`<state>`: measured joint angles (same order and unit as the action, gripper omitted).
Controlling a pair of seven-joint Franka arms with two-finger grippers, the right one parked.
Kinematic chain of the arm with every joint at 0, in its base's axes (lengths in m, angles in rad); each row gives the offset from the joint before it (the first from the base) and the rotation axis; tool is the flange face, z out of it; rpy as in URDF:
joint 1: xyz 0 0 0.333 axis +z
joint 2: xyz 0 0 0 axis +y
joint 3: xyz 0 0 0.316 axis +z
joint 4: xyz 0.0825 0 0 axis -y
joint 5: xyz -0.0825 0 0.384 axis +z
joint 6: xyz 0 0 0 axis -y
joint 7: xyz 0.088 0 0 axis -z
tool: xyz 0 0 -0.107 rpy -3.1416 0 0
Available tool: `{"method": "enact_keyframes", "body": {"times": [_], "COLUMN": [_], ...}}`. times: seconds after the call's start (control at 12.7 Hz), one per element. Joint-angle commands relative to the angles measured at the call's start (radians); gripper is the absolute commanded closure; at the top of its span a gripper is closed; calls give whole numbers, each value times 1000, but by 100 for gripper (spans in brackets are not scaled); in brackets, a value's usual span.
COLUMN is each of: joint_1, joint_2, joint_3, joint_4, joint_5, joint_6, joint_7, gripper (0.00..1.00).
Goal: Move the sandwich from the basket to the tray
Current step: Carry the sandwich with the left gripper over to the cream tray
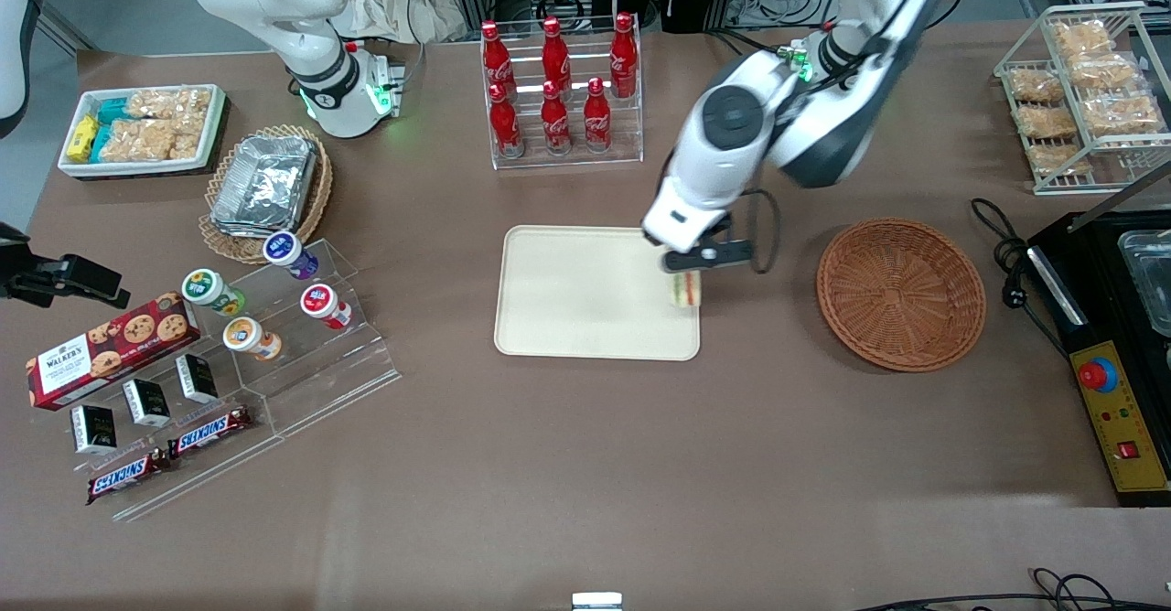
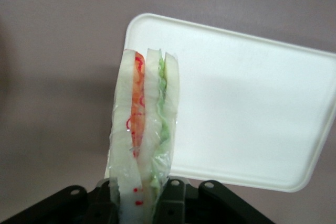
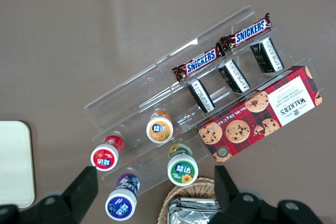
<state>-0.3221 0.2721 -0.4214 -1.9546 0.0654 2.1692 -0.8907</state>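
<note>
My gripper [image 1: 688,274] hangs over the edge of the cream tray [image 1: 567,300] that faces the basket, and it is shut on the sandwich [image 1: 684,290]. In the left wrist view the sandwich [image 2: 144,129] is a wrapped white-bread wedge with orange-red and green filling, clamped between my gripper [image 2: 140,203] with its point sticking out over the tray's rim [image 2: 157,24]. The reddish-brown woven basket [image 1: 901,293] sits beside the tray, toward the working arm's end of the table, with nothing in it.
A clear rack of red cola bottles [image 1: 558,90] stands farther from the front camera than the tray. A clear stepped stand with yoghurt cups [image 1: 274,305], snack bars and a biscuit box lies toward the parked arm's end. A black appliance [image 1: 1111,337] sits past the basket.
</note>
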Motion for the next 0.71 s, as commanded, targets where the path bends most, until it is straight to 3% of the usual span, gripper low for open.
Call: {"method": "enact_keyframes", "body": {"times": [0.0, 0.39, 0.55, 0.63], "joint_1": [-57, -78, -78, -78], "joint_2": [142, 237, 242, 243], "joint_3": [7, 10, 12, 13], "joint_4": [19, -7, -10, -10], "joint_5": [138, 255, 257, 258], "joint_6": [64, 136, 135, 135], "joint_7": [-77, -85, -83, -82], "gripper": [100, 100, 100, 59]}}
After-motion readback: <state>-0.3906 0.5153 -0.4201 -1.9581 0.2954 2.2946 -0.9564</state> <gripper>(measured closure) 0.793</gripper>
